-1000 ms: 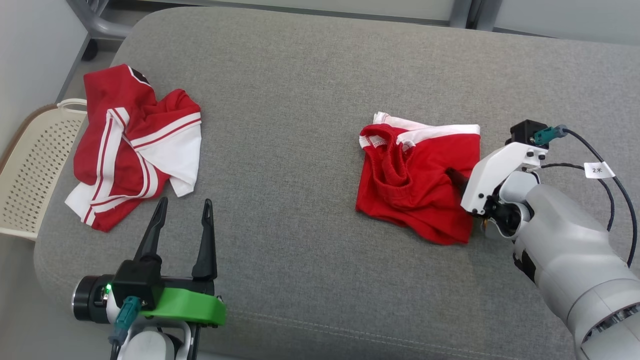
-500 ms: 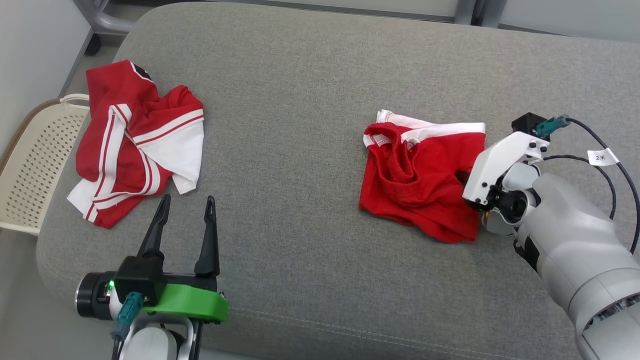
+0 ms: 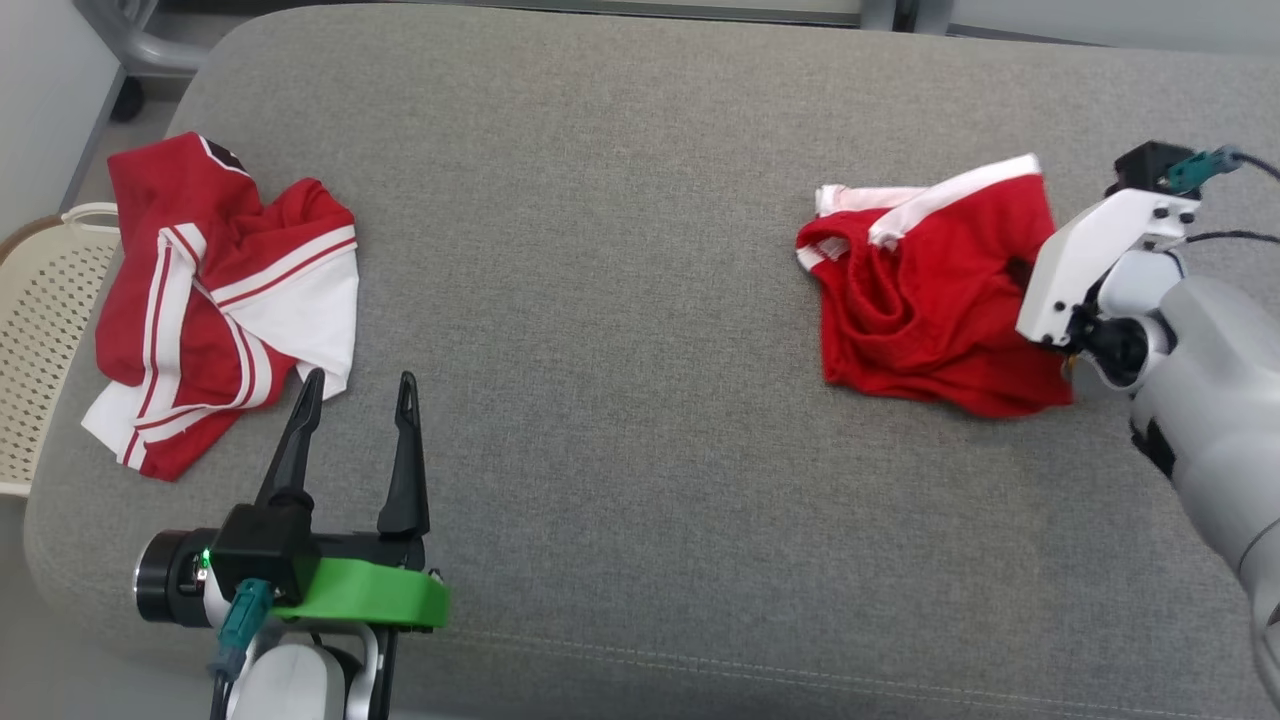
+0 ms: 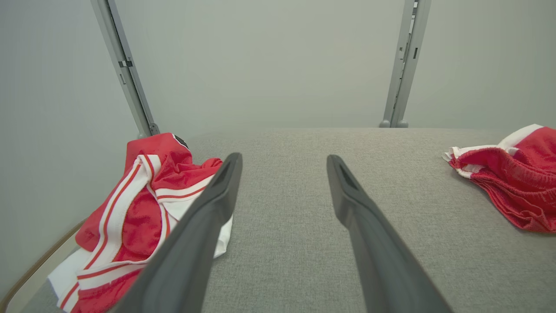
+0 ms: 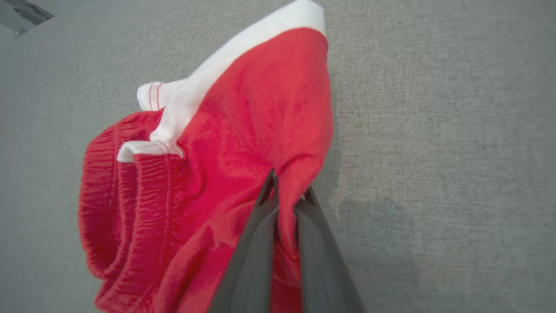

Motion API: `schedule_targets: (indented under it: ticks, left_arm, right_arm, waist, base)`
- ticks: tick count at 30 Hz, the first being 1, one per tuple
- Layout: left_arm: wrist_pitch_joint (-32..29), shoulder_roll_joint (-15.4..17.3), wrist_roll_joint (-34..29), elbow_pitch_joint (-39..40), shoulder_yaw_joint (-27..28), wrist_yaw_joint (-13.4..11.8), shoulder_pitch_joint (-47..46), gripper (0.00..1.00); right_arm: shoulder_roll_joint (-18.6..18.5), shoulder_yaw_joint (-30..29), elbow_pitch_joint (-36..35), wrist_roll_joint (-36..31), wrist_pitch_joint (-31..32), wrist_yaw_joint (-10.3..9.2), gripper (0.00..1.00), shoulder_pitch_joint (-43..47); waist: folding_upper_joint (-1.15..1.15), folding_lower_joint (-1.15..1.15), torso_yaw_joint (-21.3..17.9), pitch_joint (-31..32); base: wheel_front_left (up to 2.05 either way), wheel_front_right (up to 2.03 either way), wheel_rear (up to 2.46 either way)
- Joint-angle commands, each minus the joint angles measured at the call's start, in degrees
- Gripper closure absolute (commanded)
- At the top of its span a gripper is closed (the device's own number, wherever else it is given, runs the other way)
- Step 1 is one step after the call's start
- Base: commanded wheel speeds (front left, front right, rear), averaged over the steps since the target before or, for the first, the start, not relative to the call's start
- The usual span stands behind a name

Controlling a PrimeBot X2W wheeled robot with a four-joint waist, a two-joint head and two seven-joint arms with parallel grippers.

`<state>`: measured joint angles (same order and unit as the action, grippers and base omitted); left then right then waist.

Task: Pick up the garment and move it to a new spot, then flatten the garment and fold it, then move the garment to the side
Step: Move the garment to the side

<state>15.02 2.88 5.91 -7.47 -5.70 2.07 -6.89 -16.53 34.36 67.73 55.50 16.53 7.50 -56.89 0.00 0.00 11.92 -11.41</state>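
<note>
The right gripper (image 5: 289,191) has its 2 dark fingers pressed together on a fold of the red shorts (image 5: 243,143), with red cloth pinched between the tips and puckered around them. In the head view these fingers are mostly hidden behind the white wrist housing (image 3: 1090,260), which sits just at the right edge of the shorts. The shorts lie bunched on the right part of the grey cushion (image 3: 600,300), with the gathered elastic waistband opening toward the robot's left and a white-trimmed hem along the far side. How much of the cloth is clear of the cushion cannot be told. The left gripper (image 3: 360,378) is at the near left of the cushion, its 2 fingers spread wide with nothing between them, pointing toward the far edge. Just beyond and to the left of its tips lies a crumpled red-and-white jersey (image 3: 215,300), well apart from the shorts. A cream perforated basket (image 3: 40,330) stands off the left end of the cushion, beside the jersey. In the left wrist view, 2 metal posts (image 4: 402,65) rise against a pale wall behind the cushion.
</note>
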Motion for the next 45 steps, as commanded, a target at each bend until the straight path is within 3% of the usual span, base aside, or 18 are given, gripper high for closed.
schedule_targets:
  ticks: [1,13,25,45]
  left_arm:
    - [0.11,0.04,-0.87,1.14,0.03,0.18,-1.47,0.0]
    - [0.12,1.16,-2.71,3.03,1.85,1.13,-3.01,0.0]
    - [0.12,2.7,-4.25,4.27,1.98,2.22,-4.96,0.0]
    - [0.12,3.03,-4.74,6.1,1.81,2.06,-6.19,0.0]
  right_arm:
    - [-2.45,0.58,0.17,-1.15,-1.13,-0.02,1.0,-2.32]
    - [-9.75,2.37,2.37,-3.35,-1.04,-0.03,1.0,-10.26]
    - [-14.71,6.21,3.56,-7.51,-2.19,-0.03,1.0,-17.25]
    - [-21.44,10.83,4.96,-13.37,-2.94,-0.05,1.0,-26.73]
  waist:
    - [0.0,0.0,-0.69,-1.72]
    - [0.0,0.0,-3.22,-7.59]
    - [0.0,0.0,-6.65,-13.08]
    - [0.0,0.0,-7.23,-17.56]
  base:
    - [0.0,0.0,0.0]
    - [0.0,0.0,0.0]
    - [0.0,0.0,0.0]
    - [0.0,0.0,0.0]
